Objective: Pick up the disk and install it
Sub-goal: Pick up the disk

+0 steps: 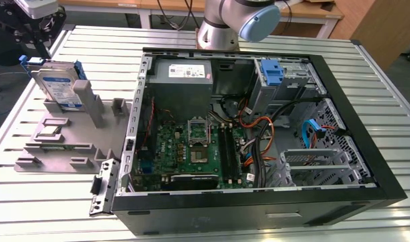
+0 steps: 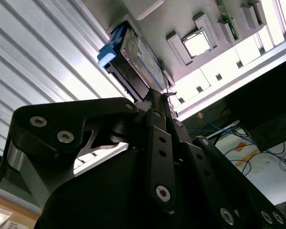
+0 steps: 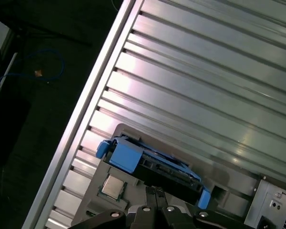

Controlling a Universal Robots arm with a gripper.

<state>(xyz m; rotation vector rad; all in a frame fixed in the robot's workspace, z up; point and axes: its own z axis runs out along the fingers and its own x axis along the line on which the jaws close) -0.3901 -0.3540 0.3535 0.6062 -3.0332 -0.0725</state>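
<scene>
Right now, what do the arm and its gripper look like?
The arm is a smooth silver-grey tube with a rounded pale blue cap on its joint. The gripper, seen in both wrist views, is matte black and built of angular linked bars pinned together with round silver screws.

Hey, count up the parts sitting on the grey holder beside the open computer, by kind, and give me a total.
Disk: 1
Processor chip: 1
Memory stick: 1
Total on the grey holder: 3
</scene>
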